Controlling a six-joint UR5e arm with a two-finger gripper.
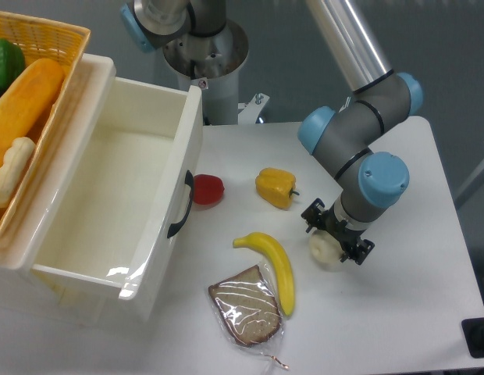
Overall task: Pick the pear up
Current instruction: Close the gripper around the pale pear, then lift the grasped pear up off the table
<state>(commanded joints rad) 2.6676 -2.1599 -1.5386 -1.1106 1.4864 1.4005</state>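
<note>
The pear [324, 252] is a small pale cream fruit lying on the white table [414, 297], right of the banana. My gripper [336, 235] is directly above it, pointing down, with its black fingers [313, 216] spread on either side of the pear's top. The jaws look open and do not appear to be pressed on the fruit. The gripper's wrist hides the pear's upper right part and its stem.
A yellow banana [277, 266] and a wrapped bread slice [246, 308] lie left of the pear. A yellow bell pepper [275, 187] and a red fruit [208, 189] lie behind. A large white bin [109, 187] and a wicker basket [51, 47] stand at left.
</note>
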